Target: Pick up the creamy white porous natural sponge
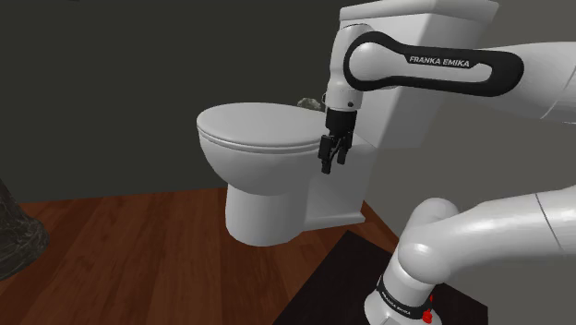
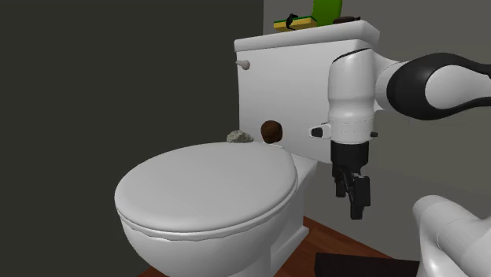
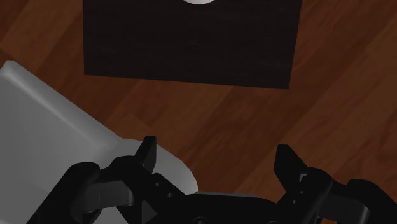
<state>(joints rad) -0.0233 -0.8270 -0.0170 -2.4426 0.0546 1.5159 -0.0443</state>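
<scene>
1. Reaching the sponge (image 2: 239, 137) is the step in hand: the gripper (image 1: 333, 161) hangs beside the toilet bowl, below lid (image 2: 206, 189) height and well apart from the target, pointing down at the wooden floor (image 3: 254, 121).
2. Its fingers (image 3: 148, 153) stand spread with nothing between them, which suits the approach; I would leave them wide until they straddle the sponge.
3. The sponge sits on the ledge behind the lid, at the foot of the tank (image 2: 283, 86), toward the second exterior view's left of a brown ball (image 2: 271, 131) that lies just beside it.
4. A good move probably lifts the gripper clear of the lid first, then carries it over the ledge and lowers it straight down.
5. The tank wall is close behind, so the fingers likely need to close along the ledge, not toward the wall.
6. Keeping the ball-side finger in the small gap should avoid knocking the ball off.
7. The sponge looks small, lumpy and uneven, pale grey-cream with a rough, pitted surface and no flat faces.
8. It is likely soft and light, so a gentle squeeze across its widest part should hold it.
</scene>
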